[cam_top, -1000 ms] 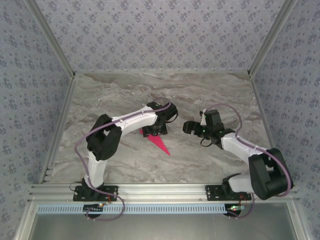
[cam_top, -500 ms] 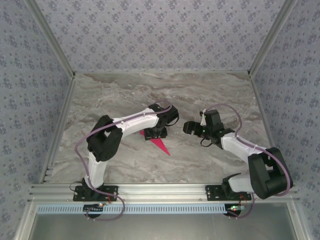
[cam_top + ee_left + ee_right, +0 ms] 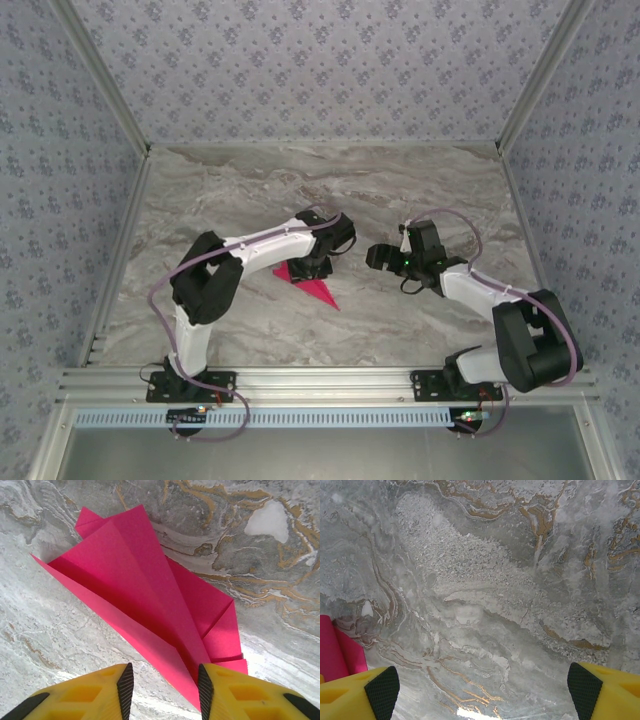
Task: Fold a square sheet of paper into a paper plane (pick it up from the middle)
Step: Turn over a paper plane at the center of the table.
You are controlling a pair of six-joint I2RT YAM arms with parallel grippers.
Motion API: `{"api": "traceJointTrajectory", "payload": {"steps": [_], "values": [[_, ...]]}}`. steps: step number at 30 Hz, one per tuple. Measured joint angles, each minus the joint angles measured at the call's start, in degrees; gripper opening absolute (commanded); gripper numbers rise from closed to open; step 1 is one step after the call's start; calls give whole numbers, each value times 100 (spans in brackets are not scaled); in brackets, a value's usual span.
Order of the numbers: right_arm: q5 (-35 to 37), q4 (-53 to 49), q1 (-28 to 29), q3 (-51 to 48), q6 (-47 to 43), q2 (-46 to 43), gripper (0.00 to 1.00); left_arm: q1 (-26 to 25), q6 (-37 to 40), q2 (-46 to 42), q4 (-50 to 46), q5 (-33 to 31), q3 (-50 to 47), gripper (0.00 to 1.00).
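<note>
Paper plane (image 3: 150, 605), layered folds close-up, half-covered overhead

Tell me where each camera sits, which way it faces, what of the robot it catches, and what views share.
Top external: above and behind the robot, looking down at the table; left arm, right arm, left end effector, right end effector.
Left wrist: on the left wrist, looking down at the paper plane; its yellow fingers.
Right wrist: looking down at the marble; its yellow fingers.
Shared: all three show the paper plane.
</note>
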Motion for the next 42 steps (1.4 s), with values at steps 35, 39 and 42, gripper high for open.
{"api": "traceJointTrajectory", "payload": {"steps": [35, 39, 42], "values": [[-109, 0, 0, 4, 63, 245, 90, -37, -442, -625, 728, 105, -844, 33], [-109, -2, 0, 11, 66, 245, 90, -31, -498, -625, 752, 9, -855, 14], [-109, -2, 0, 11, 66, 245, 89, 2, -501, -625, 734, -87, -855, 4]]}}
